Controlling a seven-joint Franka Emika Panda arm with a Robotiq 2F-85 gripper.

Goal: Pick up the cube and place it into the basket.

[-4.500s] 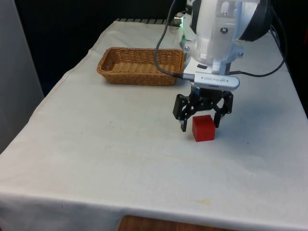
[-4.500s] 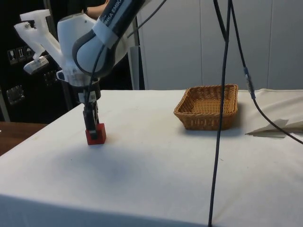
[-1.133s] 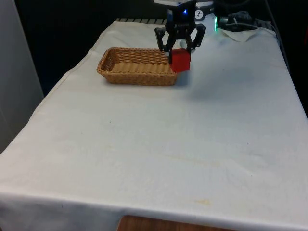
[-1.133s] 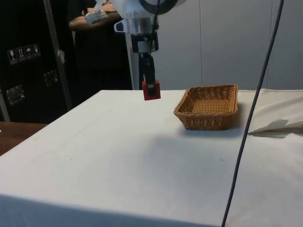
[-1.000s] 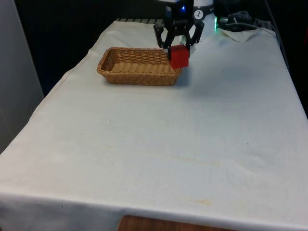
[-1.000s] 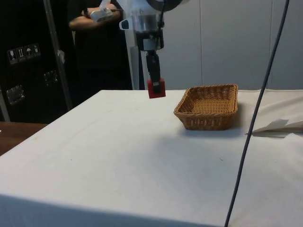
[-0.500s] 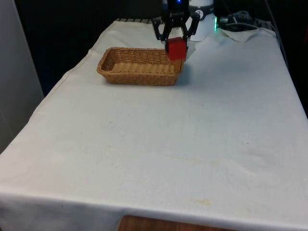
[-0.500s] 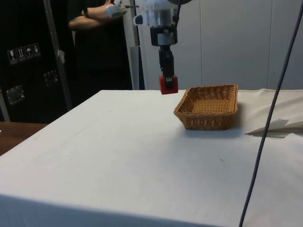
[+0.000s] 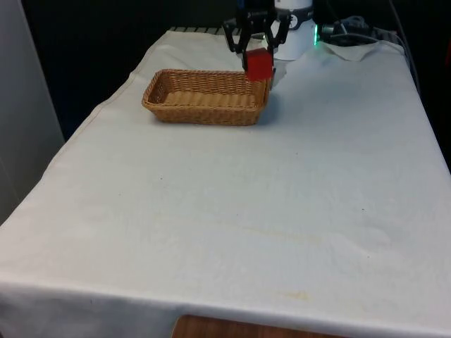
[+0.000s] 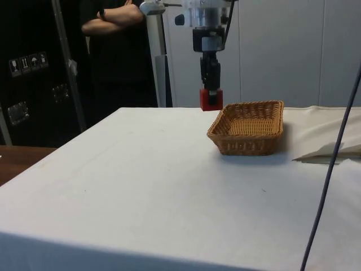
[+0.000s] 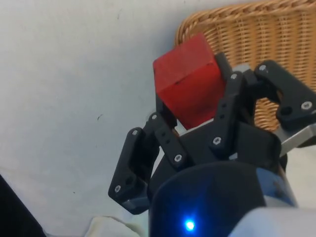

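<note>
The red cube (image 9: 259,66) hangs in the air, pinched between the fingers of my black gripper (image 9: 257,56), which is shut on it. It is over the end of the wicker basket (image 9: 203,96) at the front view's right, near the rim. From the side, the cube (image 10: 211,100) is at the near edge of the basket (image 10: 248,127), a little above rim height, with the gripper (image 10: 211,91) pointing straight down. In the wrist view the cube (image 11: 186,85) sits tilted in the gripper (image 11: 193,106), with the basket's rim (image 11: 232,15) just beyond it.
A person with folded arms (image 10: 111,16) stands behind the table's far end. A fold of white cloth (image 10: 330,150) lies beyond the basket, and a dark cable (image 10: 331,164) hangs in the side view's foreground. Open cloth (image 9: 232,211) stretches towards the front edge.
The gripper has carried the cube away from the table's middle, up and across to the basket's rim. It was open around the cube and is now shut on it.
</note>
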